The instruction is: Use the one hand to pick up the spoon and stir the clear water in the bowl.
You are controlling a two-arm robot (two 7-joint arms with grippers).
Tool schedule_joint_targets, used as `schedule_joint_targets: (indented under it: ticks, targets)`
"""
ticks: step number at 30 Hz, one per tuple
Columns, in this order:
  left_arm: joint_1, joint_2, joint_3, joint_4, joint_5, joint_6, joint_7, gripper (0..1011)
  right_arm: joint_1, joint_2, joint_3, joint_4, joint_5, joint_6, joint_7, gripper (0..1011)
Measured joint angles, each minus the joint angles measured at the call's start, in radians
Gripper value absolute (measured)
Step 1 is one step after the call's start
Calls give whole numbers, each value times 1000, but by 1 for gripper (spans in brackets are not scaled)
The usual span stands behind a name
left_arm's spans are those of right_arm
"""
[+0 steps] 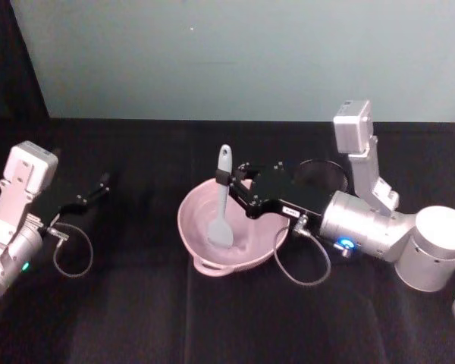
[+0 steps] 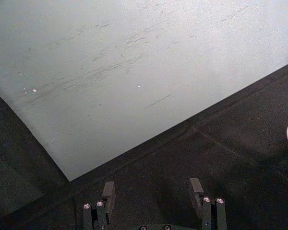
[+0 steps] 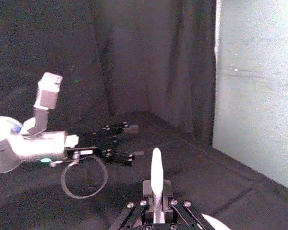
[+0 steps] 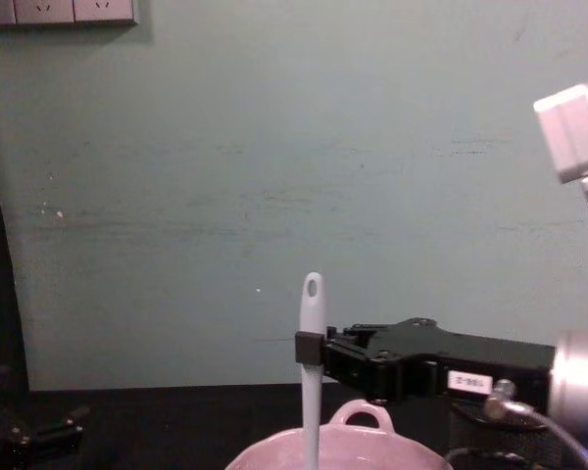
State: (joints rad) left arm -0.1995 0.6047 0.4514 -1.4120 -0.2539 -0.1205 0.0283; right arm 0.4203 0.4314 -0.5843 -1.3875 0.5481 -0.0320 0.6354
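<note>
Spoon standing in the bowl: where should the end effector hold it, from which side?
The slim upper handle, from the robot's right. The spoon stands nearly upright with its scoop down in the bowl, so only the handle is free; the right end effector is shut on it there. Left end effector: open, idle.

Head view: my right gripper [image 1: 229,182] clamps the spoon [image 1: 221,220] high on its handle, near upright, with the scoop down inside the bowl [image 1: 183,220] – the bowl's loop handle [image 1: 209,266] faces me. My left gripper [image 1: 98,186] is parked at far left over the black table [image 1: 136,303], well apart from the bowl
</note>
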Motion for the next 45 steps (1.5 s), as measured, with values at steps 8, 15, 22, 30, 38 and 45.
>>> schedule_joint_targets:
  ticks: [8,15,22,30,38,45]
  targets:
    - [0,0,0,0,0,0,0,1011,51,-102,2,145,-95,-110,-80,110]
    - [0,0,0,0,0,0,0,1011,63,-114,29,191,-149,-163,-131,110]
    - [0,0,0,0,0,0,0,1011,15,-57,71,115,-144,-148,-122,110]
    - [0,0,0,0,0,0,0,1011,-70,27,117,-33,-112,-83,-84,110]
    - [0,0,0,0,0,0,0,1011,-135,74,132,-152,-45,18,-43,110]
    - [0,0,0,0,0,0,0,1011,-137,37,89,-151,-21,42,-37,110]
